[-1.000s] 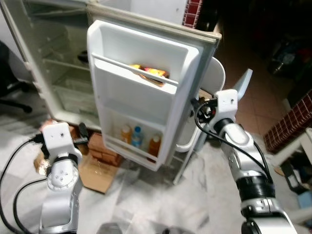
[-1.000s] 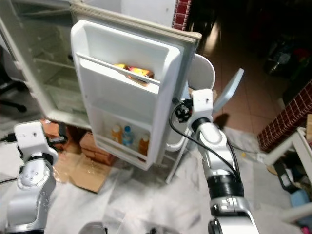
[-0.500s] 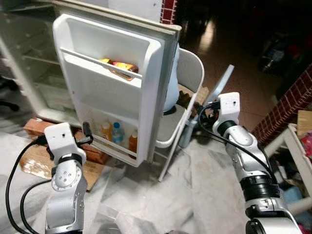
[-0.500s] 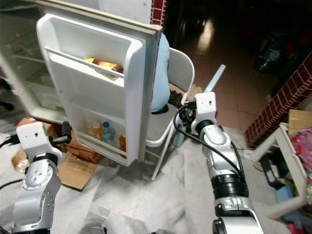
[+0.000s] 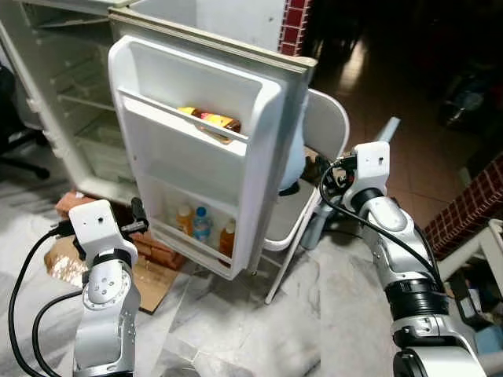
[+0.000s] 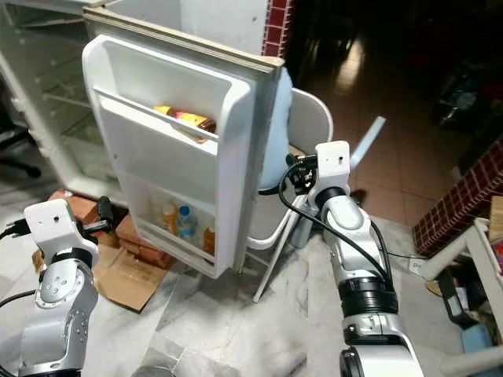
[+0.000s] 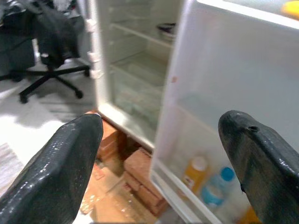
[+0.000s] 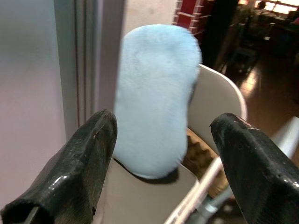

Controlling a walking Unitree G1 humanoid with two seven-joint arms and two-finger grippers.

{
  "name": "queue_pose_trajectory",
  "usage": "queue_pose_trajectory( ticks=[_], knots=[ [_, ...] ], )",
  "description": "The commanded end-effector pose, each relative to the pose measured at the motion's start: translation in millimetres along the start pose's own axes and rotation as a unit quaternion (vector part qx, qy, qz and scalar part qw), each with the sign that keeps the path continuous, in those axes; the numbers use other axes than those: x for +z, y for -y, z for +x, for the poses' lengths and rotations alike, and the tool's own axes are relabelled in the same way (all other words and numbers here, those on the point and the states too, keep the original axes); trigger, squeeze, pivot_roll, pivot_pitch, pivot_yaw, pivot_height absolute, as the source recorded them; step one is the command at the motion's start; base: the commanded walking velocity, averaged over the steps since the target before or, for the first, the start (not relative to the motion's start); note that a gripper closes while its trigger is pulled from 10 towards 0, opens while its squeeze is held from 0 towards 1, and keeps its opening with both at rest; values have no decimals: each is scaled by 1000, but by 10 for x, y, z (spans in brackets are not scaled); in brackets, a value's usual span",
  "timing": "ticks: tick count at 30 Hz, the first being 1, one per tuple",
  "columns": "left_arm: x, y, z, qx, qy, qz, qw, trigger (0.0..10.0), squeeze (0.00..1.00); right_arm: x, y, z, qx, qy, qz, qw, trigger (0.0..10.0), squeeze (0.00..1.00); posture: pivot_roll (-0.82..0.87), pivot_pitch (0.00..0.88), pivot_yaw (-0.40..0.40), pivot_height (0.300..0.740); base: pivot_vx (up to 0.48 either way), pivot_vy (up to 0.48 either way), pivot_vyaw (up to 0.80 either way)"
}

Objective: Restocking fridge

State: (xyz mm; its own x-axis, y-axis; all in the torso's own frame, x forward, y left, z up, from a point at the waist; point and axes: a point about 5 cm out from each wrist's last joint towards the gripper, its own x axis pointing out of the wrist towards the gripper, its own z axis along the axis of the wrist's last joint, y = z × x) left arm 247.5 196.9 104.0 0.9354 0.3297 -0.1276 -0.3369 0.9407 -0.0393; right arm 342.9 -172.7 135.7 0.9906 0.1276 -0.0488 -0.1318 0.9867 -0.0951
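Note:
The white fridge door [image 5: 196, 149] stands open. Its upper shelf holds yellow and orange packets [image 5: 208, 122], and its lower shelf holds three small bottles [image 5: 206, 226]. The fridge interior [image 5: 78, 118] with mostly empty glass shelves lies at the left. My left gripper [image 5: 138, 214] is low, just left of the door's lower shelf; in the left wrist view it [image 7: 161, 123] is open, with the bottles [image 7: 205, 186] ahead. My right gripper [image 5: 324, 174] is behind the door's outer edge. It [image 8: 163, 121] is open and faces a light blue cushion [image 8: 156, 93].
A white folding chair [image 5: 330, 133] carrying the blue cushion stands right behind the door. Red bricks [image 5: 161, 245] and flattened cardboard [image 5: 153, 279] lie under the fridge. A black office chair [image 7: 51, 51] is at the far left. A brick wall [image 5: 471, 212] stands at the right.
The whole view swung right and then back left, so the camera moved. Both grippers keep about the same place beside the door and both stay open.

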Motion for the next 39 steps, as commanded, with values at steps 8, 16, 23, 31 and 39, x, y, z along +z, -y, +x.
queue_pose_trajectory(
  ticks=[8,16,23,31,39],
  knots=[
    [-60,-76,-3,16,-13,-5,1000,10000,0,208,-36,232,-44,21,7,999,10000,0,121,0,-89,740,0,0,0],
    [-71,-68,28,20,-15,-13,1000,10000,0,518,-599,483,57,40,107,992,10000,0,131,0,-95,740,0,0,0],
    [-315,-274,-24,70,-88,-44,993,10000,0,650,-1101,224,329,53,189,924,10000,0,131,0,-104,740,0,0,0],
    [-614,-598,-191,107,-185,-44,976,10000,0,75,-672,195,275,-40,55,959,10000,0,138,0,-99,740,0,0,0],
    [-990,-842,-402,118,-266,-54,955,10000,0,30,-418,351,189,-92,-20,977,10000,0,143,0,-97,740,0,0,0]
  ],
)
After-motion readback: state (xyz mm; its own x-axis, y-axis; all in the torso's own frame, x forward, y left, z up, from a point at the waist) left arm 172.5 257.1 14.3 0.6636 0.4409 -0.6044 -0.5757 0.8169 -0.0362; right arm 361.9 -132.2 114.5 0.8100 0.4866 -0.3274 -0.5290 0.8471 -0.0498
